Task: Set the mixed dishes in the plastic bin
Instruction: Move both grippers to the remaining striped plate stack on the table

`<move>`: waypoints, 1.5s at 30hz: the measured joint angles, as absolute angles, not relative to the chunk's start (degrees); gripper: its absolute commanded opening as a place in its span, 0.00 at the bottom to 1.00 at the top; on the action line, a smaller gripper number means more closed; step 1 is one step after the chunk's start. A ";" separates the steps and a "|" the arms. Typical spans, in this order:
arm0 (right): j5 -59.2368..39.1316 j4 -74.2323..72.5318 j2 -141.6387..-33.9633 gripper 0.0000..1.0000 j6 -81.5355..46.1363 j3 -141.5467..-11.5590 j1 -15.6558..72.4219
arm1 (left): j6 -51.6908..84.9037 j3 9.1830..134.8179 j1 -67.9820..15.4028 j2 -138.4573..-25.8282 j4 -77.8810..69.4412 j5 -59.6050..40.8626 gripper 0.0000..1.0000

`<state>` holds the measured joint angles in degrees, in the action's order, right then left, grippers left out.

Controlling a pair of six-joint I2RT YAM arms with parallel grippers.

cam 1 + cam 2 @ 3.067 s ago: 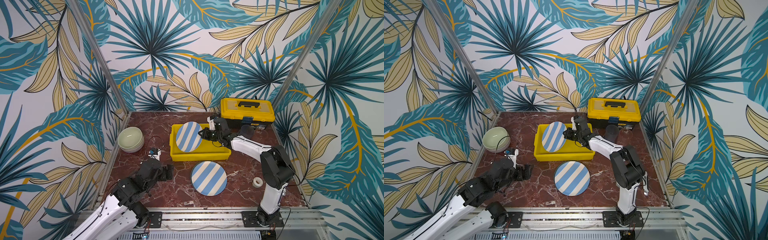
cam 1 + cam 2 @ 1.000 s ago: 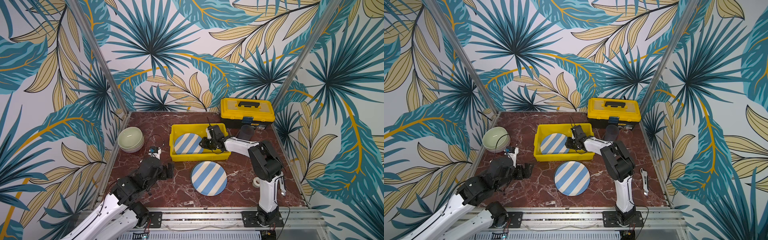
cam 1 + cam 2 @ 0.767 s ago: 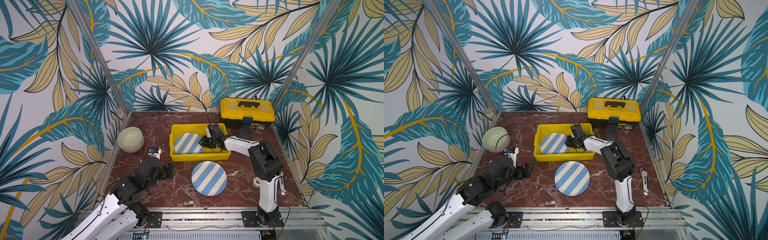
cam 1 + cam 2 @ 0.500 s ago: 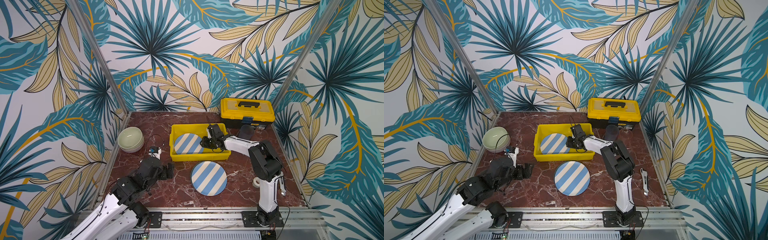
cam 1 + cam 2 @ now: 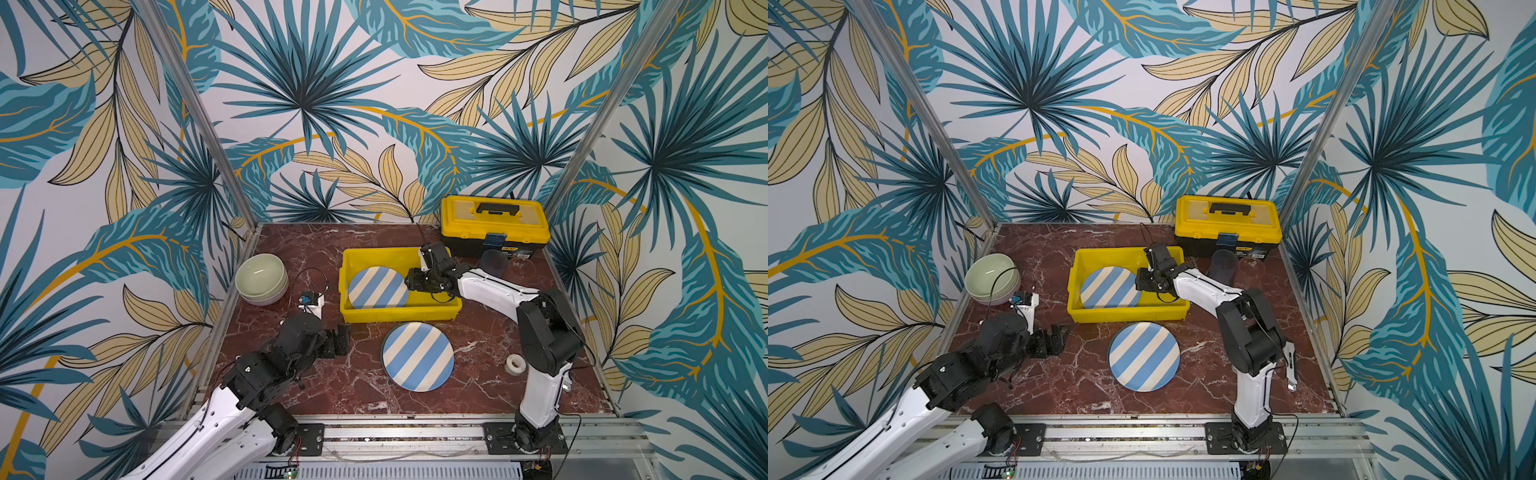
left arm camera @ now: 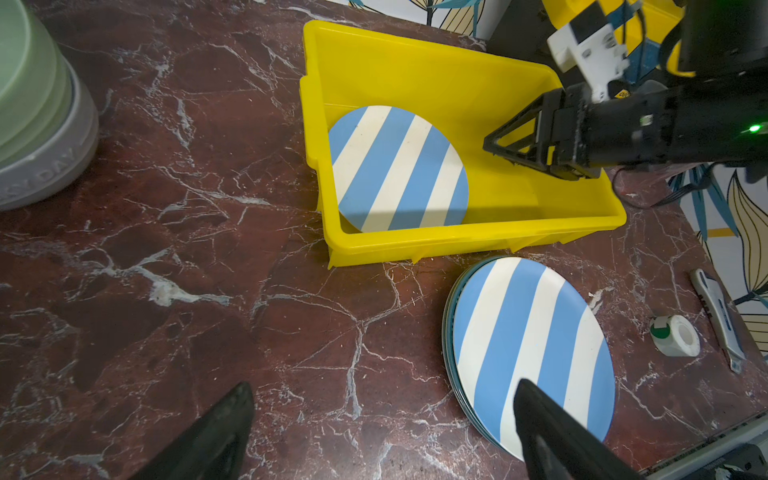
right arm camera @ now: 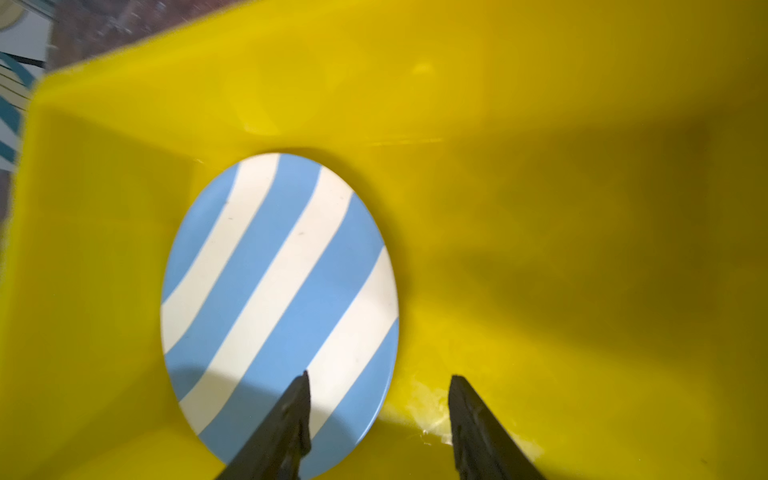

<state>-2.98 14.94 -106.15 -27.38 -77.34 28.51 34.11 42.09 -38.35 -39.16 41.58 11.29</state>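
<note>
The plate (image 7: 278, 291) in the bin (image 7: 540, 124) could be snagged if the spread, empty right hand (image 7: 380, 376) is withdrawn low.

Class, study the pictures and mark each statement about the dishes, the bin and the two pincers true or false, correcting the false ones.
1. A striped plate lies in the yellow bin. True.
2. The right pincer clamps that plate. False: its jaws stand apart, gripping nothing.
3. The bowls sit inside the bin. False: they stand stacked on the table, outside it.
4. A stack of striped plates lies on the table beside the bin. True.
5. The left pincer is open and empty. True.
</note>
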 measured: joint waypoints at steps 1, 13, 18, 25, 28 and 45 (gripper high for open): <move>-3.05 14.85 -104.33 0.56 -27.11 -76.88 28.51 | 34.15 42.00 -38.35 -39.59 40.95 10.96 0.95; -1.32 15.86 -77.21 0.61 -26.50 -59.53 31.55 | 34.06 38.85 -38.35 -46.72 31.79 -0.30 0.79; -1.28 18.35 -66.78 0.63 -26.74 -51.70 32.38 | 33.58 37.85 -38.30 -49.91 28.32 -4.73 0.74; -1.30 24.62 -57.84 0.64 -27.33 -43.94 32.67 | 32.93 36.77 -38.30 -53.30 24.14 -9.76 0.66; -1.30 26.33 -55.22 0.64 -28.34 -40.99 32.67 | 33.19 35.00 -38.30 -53.60 22.15 -11.16 0.63; -2.46 27.05 -52.31 0.64 -34.79 -30.83 32.69 | 35.40 32.80 -42.46 -61.32 15.86 -12.47 0.46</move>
